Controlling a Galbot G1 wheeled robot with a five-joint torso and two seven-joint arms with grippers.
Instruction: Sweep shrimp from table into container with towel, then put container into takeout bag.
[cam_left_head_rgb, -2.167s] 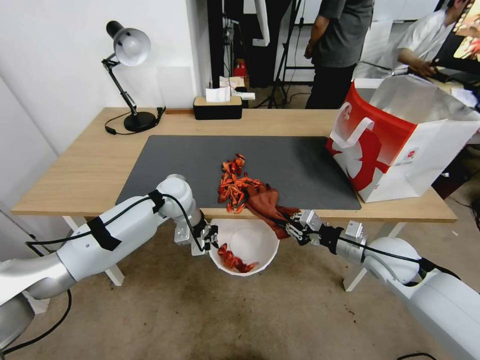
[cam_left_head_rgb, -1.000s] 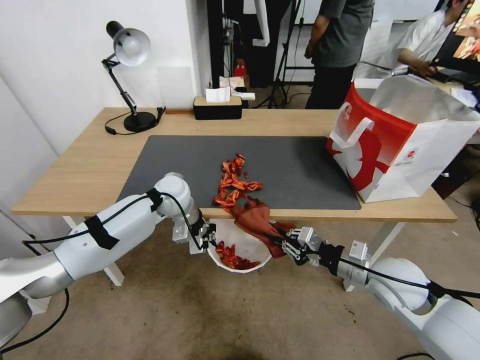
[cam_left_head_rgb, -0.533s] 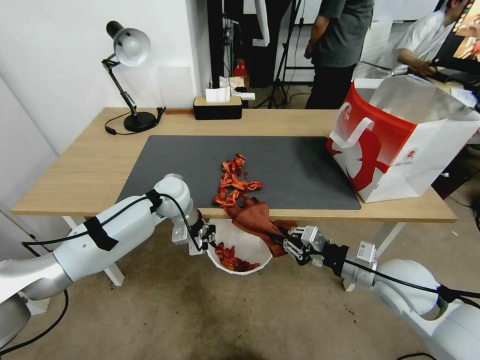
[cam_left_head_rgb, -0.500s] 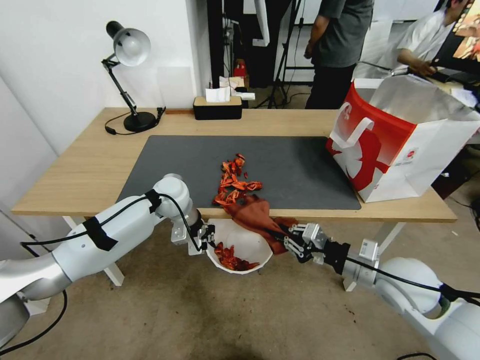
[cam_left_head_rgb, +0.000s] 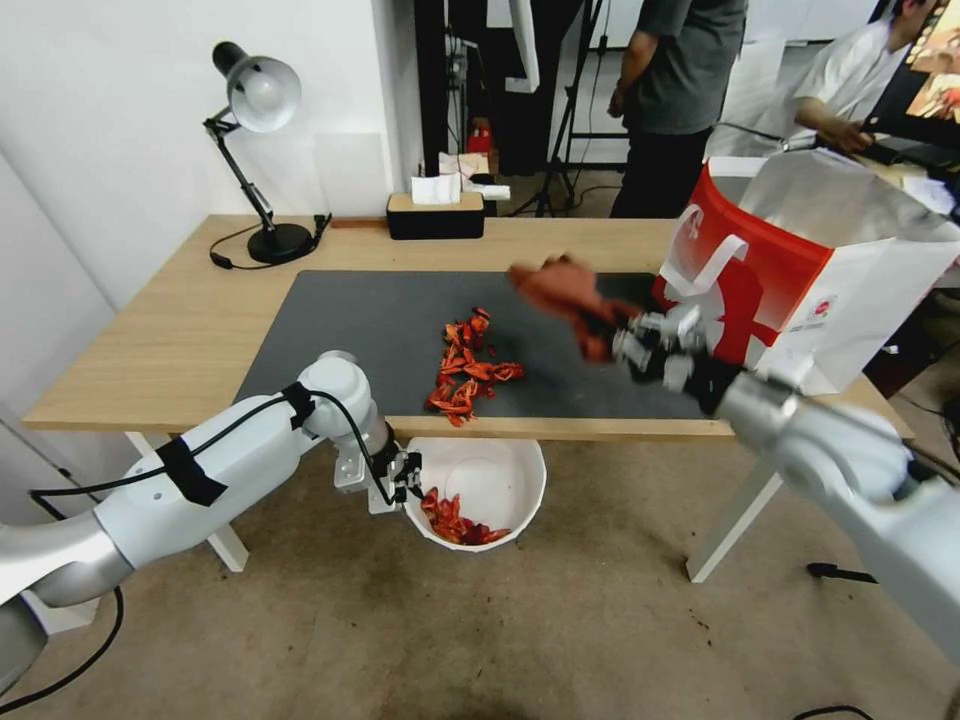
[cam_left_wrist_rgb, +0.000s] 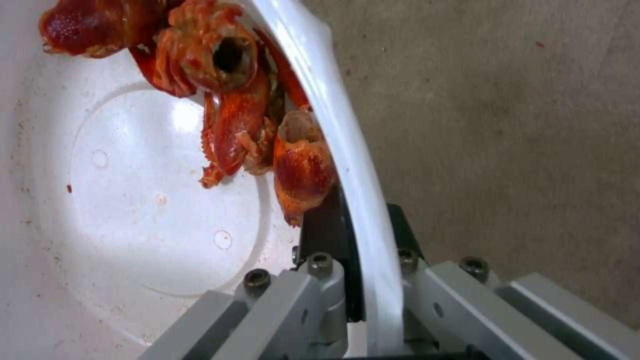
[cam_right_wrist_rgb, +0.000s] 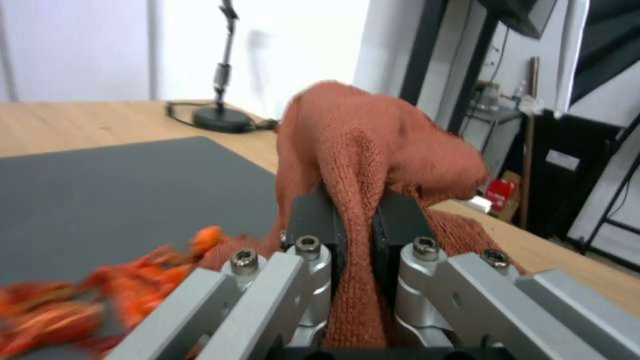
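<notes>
Holding the container (cam_left_head_rgb: 478, 483) below the near edge of the table (cam_left_head_rgb: 150, 340), my left gripper (cam_left_head_rgb: 400, 478) has its fingers clamped on the bowl's left rim; from the left wrist view I see 1 black pad inside the white wall (cam_left_wrist_rgb: 347, 165) and the other outside it, with the floor beyond. Some shrimp (cam_left_head_rgb: 455, 520) lie in the near part of the bowl, and up close they (cam_left_wrist_rgb: 233, 115) crowd against the wall right by the inner pad. More shrimp (cam_left_head_rgb: 465, 365) sit on the dark grey mat (cam_left_head_rgb: 330, 330), in a loose line that runs from mid-mat toward the near edge, directly above the bowl. My right gripper (cam_left_head_rgb: 640, 335) is up over the mat, to the right of that line and just left of the takeout bag (cam_left_head_rgb: 800, 290), and it is blurred in the head view. Its fingers are pinched together on the towel (cam_left_head_rgb: 560, 285), which hangs in the air off the gripper, clear of the mat; the right wrist view shows the rust-red cloth (cam_right_wrist_rgb: 360, 150) squeezed between the 2 black pads and bunched up beyond them, with shrimp (cam_right_wrist_rgb: 100, 305) on the mat below. The bag stands open on the right end of the table, foil lining showing. A desk lamp (cam_left_head_rgb: 255, 150) stands at the far left of the table and a black tissue box (cam_left_head_rgb: 435, 213) at the far edge.
</notes>
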